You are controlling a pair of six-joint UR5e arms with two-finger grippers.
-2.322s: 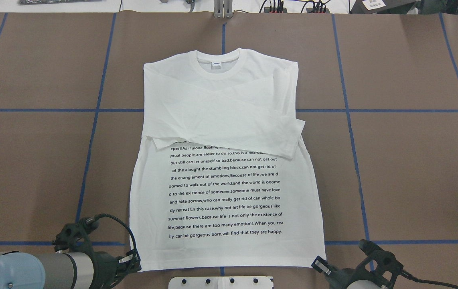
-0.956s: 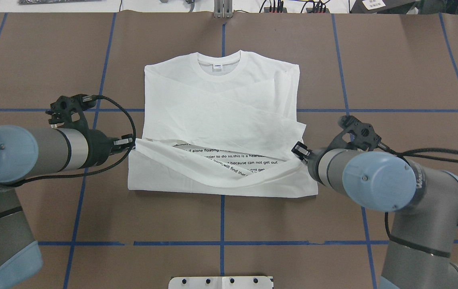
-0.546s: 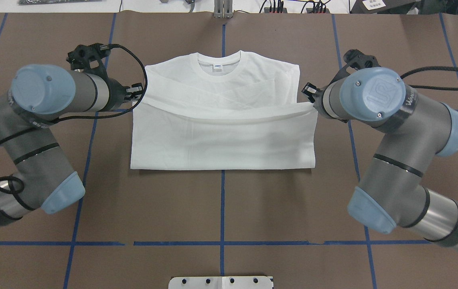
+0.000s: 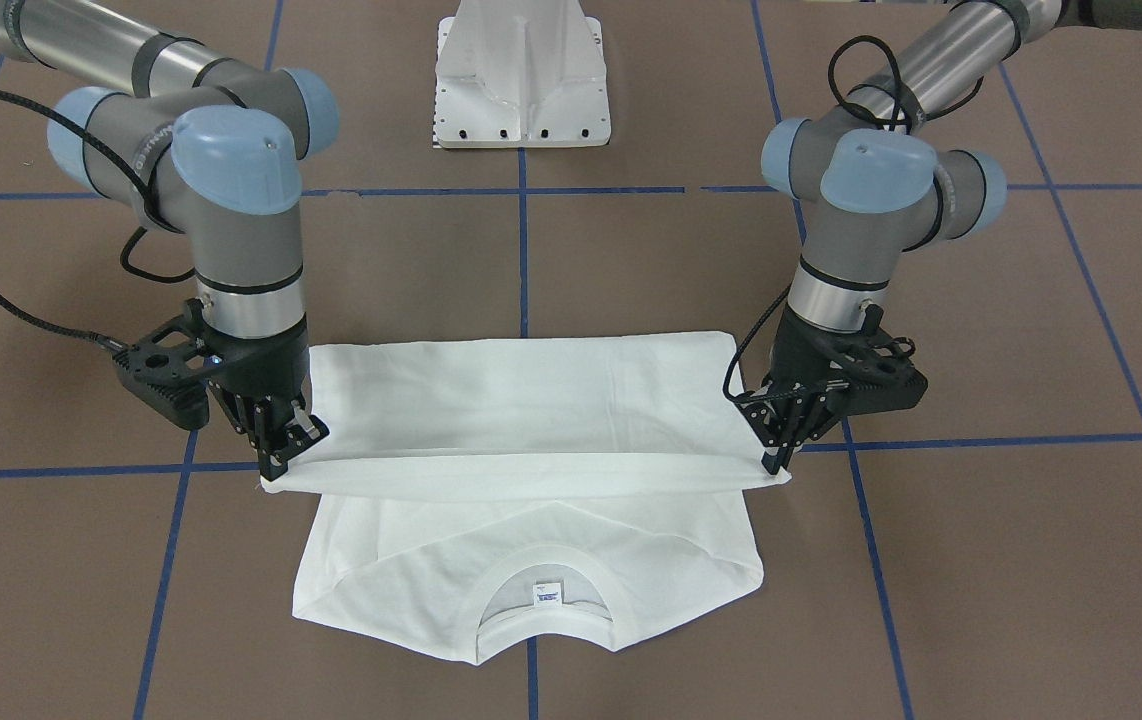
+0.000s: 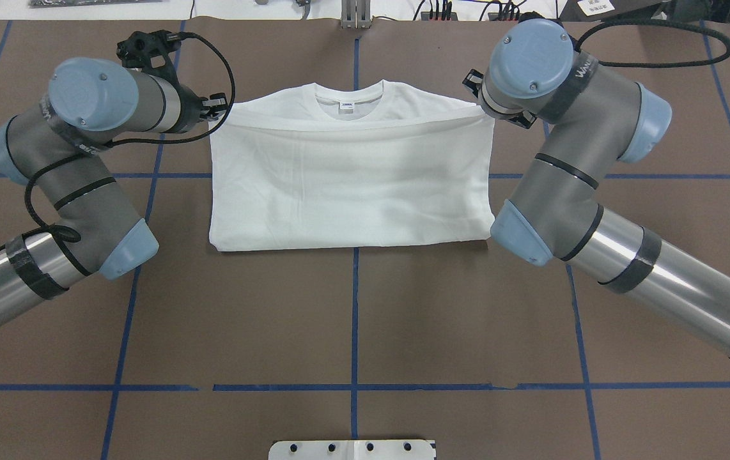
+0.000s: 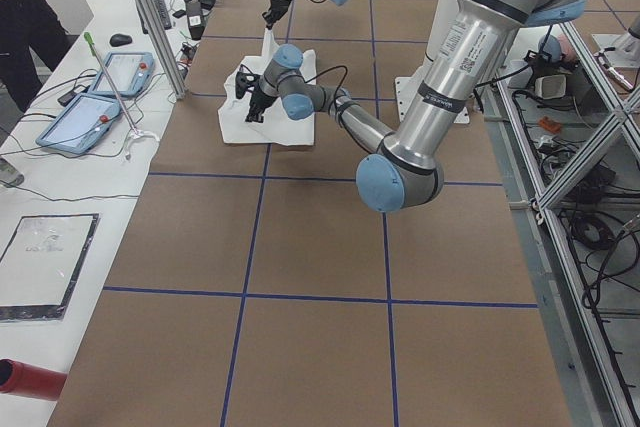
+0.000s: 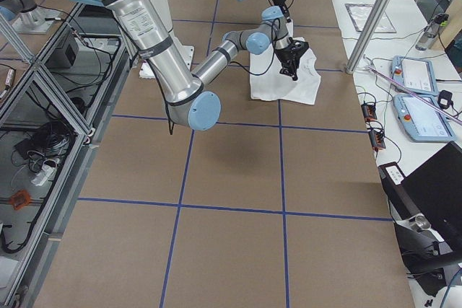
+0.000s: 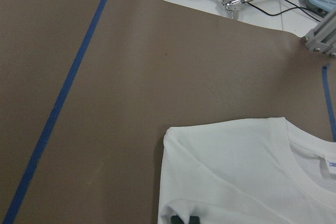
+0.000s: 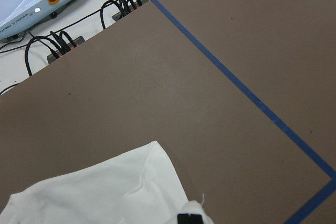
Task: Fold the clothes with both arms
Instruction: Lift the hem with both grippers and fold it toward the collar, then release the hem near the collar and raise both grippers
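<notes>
The shirt [image 5: 352, 185] lies on the far half of the table [image 5: 352, 319], with its collar [image 5: 348, 102] pointing away from the robot. Its near half is doubled over the chest. The hem runs as a straight, taut edge between the 2 grippers, just short of the collar. The left gripper [image 4: 777, 452] is pinched tight on the hem's left corner and the right gripper [image 4: 283, 452] on its right corner. Both wrist views show fingertips closed with white cloth between them. In the front view the hem seems to ride slightly above the layer beneath, so I judge it is not yet laid down.

Holding the 2 corners apart keeps the hem stretched, which should let the fold land square and without sag. Carrying the hem up to the shoulders roughly halves the shirt's length.

2.3 s ago the shirt lay at full length with black print facing up and sleeves crossed over the chest, and the grippers were at the near hem corners. 1 s ago the hem sagged in the middle over the print. 0.5 s ago it crossed the chest. Now it is farther, close to the collar, the print and sleeves are covered, and the near fold has shifted away from the robot.
</notes>
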